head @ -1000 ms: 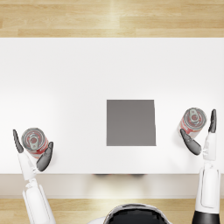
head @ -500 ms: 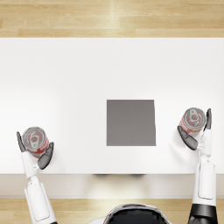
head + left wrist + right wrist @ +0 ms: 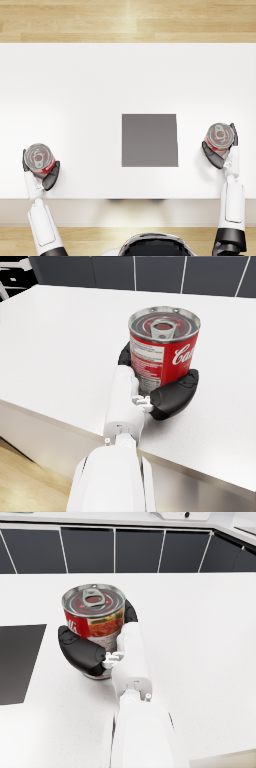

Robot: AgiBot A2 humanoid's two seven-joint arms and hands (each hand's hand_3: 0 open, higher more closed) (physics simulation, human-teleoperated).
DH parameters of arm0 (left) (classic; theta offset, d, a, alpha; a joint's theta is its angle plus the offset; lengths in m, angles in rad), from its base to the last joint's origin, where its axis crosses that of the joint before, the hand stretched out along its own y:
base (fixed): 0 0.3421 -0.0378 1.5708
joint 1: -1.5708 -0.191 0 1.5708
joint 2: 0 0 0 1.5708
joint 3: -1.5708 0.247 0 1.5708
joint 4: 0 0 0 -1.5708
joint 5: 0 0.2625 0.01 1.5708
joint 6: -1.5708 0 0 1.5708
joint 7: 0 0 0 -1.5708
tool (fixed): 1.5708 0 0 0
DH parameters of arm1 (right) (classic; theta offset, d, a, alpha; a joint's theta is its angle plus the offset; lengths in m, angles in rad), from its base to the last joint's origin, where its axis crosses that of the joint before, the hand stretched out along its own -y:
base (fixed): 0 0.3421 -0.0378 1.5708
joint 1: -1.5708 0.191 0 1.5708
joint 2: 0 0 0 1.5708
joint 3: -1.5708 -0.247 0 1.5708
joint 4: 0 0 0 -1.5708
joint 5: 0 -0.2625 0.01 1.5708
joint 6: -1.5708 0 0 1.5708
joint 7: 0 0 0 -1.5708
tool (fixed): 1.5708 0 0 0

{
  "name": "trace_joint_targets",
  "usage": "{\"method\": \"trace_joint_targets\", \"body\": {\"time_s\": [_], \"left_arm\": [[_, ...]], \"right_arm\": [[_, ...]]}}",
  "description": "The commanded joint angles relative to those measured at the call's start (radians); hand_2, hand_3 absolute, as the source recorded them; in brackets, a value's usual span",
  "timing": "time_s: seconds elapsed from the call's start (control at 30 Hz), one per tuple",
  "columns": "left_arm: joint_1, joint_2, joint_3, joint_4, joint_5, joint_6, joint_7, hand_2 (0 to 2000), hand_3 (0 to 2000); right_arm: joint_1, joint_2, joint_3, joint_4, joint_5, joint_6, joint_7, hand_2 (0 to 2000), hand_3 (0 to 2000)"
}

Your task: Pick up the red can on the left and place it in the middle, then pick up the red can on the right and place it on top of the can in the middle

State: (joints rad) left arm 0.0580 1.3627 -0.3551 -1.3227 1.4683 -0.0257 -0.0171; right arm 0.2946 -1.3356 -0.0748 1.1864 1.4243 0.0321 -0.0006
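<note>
The left hand (image 3: 40, 172) is wrapped around the left red can (image 3: 39, 158), which stands near the front left of the white table (image 3: 100, 80). The right hand (image 3: 220, 152) grasps the right red can (image 3: 220, 136), just right of the gray mat (image 3: 149, 140) in the middle.

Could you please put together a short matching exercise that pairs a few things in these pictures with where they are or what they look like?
Things:
1. left red can
2. right red can
3. grey mat
4. table

Descriptions:
A. white surface bearing everything else
B. flat dark square in the middle, nothing on it
C. upright, wrapped by the left hand, near the table's front edge
D. upright, wrapped by the right hand, just beside the mat

Pairs: 1-C, 2-D, 3-B, 4-A
</note>
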Motion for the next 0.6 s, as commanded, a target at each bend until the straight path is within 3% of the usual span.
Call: {"method": "trace_joint_targets", "body": {"time_s": [0.03,0.1,0.3,0.6], "left_arm": [[0.007,-0.001,-0.015,-0.039,0.000,-0.012,0.000,2000,980],[0.010,0.000,-0.012,-0.091,0.000,-0.020,0.008,2000,1520],[0.037,-0.007,0.170,-0.295,0.001,0.000,0.012,2000,1520],[0.223,0.026,0.429,-0.223,0.001,0.005,0.011,2000,1520]], "right_arm": [[0.003,-0.001,-0.009,0.020,0.000,0.031,-0.001,2000,980],[-0.005,-0.005,-0.023,0.044,0.000,0.041,0.003,2000,1520],[-0.021,-0.013,0.004,0.267,0.000,0.011,0.007,2000,1520],[0.032,-0.029,0.099,0.448,0.000,0.008,0.009,2000,1520]]}}
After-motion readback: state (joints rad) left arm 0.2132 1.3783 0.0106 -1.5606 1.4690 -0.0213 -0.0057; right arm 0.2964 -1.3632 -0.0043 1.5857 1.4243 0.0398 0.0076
